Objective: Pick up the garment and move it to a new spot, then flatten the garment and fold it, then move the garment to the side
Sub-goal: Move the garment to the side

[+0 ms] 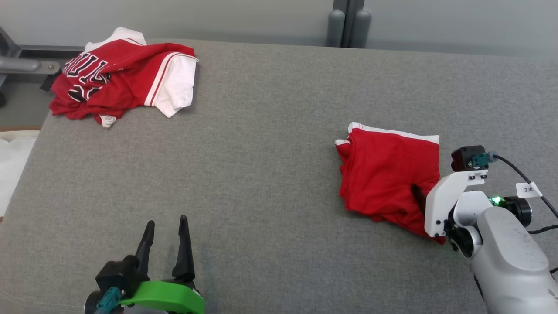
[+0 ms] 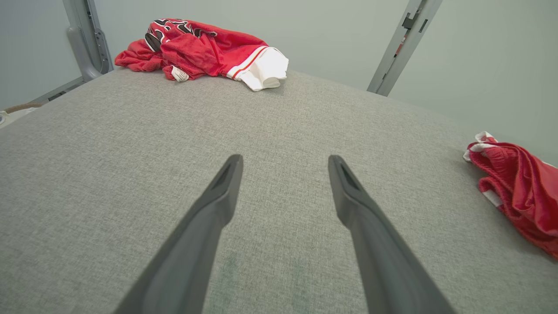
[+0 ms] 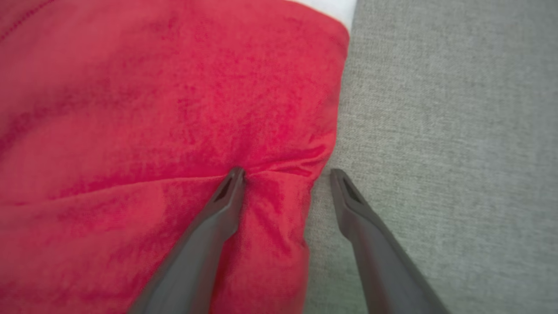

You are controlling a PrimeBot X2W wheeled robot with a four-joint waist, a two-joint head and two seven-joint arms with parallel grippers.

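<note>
Near the desk right edge lies the folded red garment; right gripper spread, straddling its side edge, one finger on cloth. Best: close through all layers, slide low so folds hold. Left gripper spread, idle by front edge.

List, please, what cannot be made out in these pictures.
- Head view: near corner of the folded red fabric garment, hidden behind the pale right arm.
- Head view: black lettering on the crumpled red-and-white jersey, lost in folds.
- Right wrist view: the garment's outline, cut off by the edges.
</note>
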